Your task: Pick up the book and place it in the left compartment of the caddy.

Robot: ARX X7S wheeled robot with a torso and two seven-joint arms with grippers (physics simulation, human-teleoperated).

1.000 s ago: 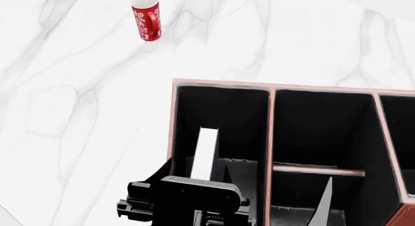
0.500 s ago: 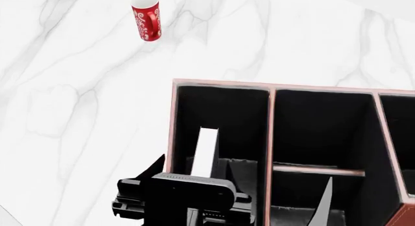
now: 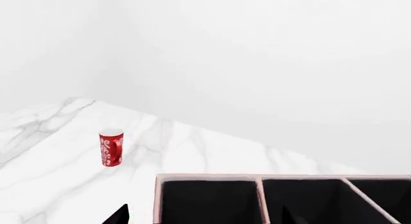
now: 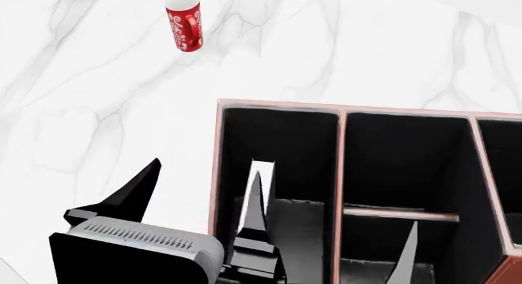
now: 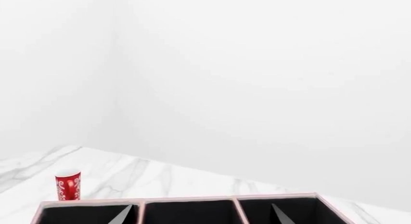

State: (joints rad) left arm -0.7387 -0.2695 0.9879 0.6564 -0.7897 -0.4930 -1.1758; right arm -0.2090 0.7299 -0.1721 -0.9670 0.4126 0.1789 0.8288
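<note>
We find no readable text, numbers or brand marks anywhere; the red mug [image 4: 184, 21] near the tabletop's far edge carries only white swirl ornament, no letters.

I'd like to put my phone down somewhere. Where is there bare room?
Bare marble countertop stretches between the red mug and the caddy, and left of the caddy. Its left compartment is crowded: the book and the left tool are there.
</note>
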